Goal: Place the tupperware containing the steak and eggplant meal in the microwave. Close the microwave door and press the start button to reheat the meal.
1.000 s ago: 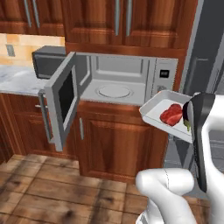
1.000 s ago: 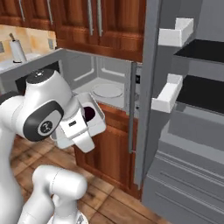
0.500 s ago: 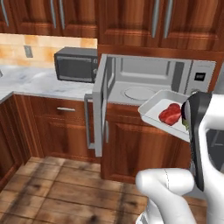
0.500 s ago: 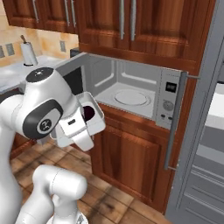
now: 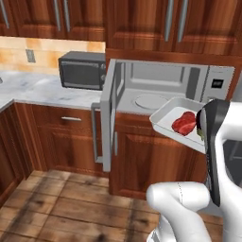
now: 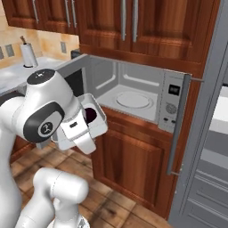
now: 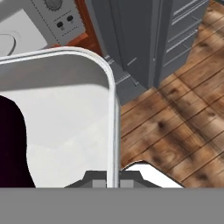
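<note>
The tupperware (image 5: 166, 116), a pale grey tray, hangs level in front of the microwave (image 5: 160, 78), just outside its open mouth. The red steak (image 5: 184, 123) lies in it, and the dark eggplant (image 5: 200, 128) is half hidden behind my arm. The microwave door (image 5: 109, 118) stands swung wide open to the left. From the right base view the tupperware (image 6: 99, 119) with the eggplant (image 6: 90, 114) sits left of the microwave (image 6: 133, 87). In the hand view my gripper (image 7: 112, 180) is shut on the tupperware rim (image 7: 112, 109), with the eggplant (image 7: 11, 144) at the left.
A dark countertop oven (image 5: 82, 71) stands on the marble counter (image 5: 40, 90) left of the open door. A tall grey unit (image 6: 209, 133) rises at the right. A paper towel roll (image 6: 29, 55) is at the far left. Wood cabinets hang above, over a wooden floor.
The base has driven, so the whole scene slid right in the left view and in the right view; the microwave now faces me. The tray stays in my gripper.
</note>
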Tool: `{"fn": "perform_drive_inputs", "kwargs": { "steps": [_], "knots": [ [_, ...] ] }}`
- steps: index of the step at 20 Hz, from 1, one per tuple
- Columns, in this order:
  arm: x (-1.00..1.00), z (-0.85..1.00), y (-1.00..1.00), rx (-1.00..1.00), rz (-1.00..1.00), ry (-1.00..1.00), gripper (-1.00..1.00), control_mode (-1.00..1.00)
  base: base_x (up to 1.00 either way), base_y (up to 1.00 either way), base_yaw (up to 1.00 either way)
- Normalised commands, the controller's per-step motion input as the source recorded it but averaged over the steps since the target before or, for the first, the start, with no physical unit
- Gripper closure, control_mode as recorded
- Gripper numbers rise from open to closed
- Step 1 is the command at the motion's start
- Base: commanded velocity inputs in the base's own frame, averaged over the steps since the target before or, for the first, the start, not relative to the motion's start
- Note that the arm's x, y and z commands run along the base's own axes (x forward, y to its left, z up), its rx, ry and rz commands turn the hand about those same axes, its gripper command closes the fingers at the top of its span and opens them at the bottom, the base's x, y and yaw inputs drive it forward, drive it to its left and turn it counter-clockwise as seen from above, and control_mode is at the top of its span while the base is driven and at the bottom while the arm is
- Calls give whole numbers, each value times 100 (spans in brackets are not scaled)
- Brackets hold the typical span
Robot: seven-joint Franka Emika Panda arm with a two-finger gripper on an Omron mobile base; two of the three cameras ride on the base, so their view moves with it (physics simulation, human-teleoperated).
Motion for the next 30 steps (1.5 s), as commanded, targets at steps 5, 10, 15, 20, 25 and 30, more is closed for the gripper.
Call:
{"fn": "perform_drive_inputs", "kwargs": {
  "steps": [5,10,15,20,25,30],
  "knots": [
    [0,0,0,0,0,0,100,100,41,0,0],
    [0,0,0,0,0,0,100,-100,8,0,0],
    [8,-2,0,0,0,0,100,-100,0,0,0],
    [39,-4,2,0,-1,0,100,-100,0,0,0],
    [48,-13,11,0,-5,0,100,-100,0,0,0],
    [47,-29,7,0,-9,0,100,-100,0,0,0]
  ]
}}
